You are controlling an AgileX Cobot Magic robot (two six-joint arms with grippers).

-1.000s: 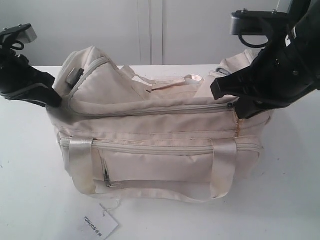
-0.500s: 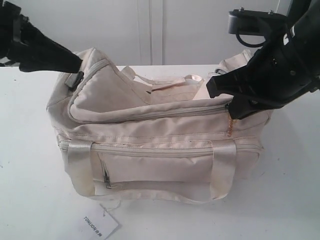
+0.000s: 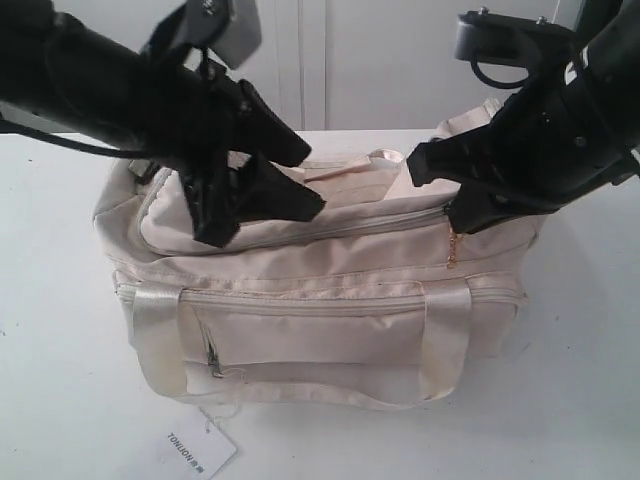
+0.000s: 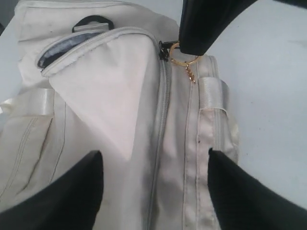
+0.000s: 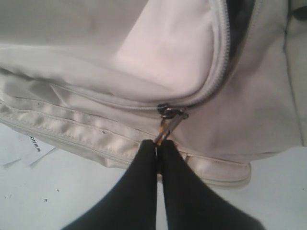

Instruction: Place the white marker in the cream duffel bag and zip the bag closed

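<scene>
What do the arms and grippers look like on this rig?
The left arm and right arm are matte black. The left gripper and right gripper each have two black wedge-shaped fingers. A silver-grey block tops the left wrist, a dark grey block the right, a black cable looped beneath it. No markings show.

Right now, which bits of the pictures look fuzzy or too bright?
Exterior view: the table glares white. Left wrist view: the left hand is a dark, soft-edged blur; the cream duffel bag is clearer. Right wrist view: the right hand is featureless black, the zipper pull sharper.
</scene>
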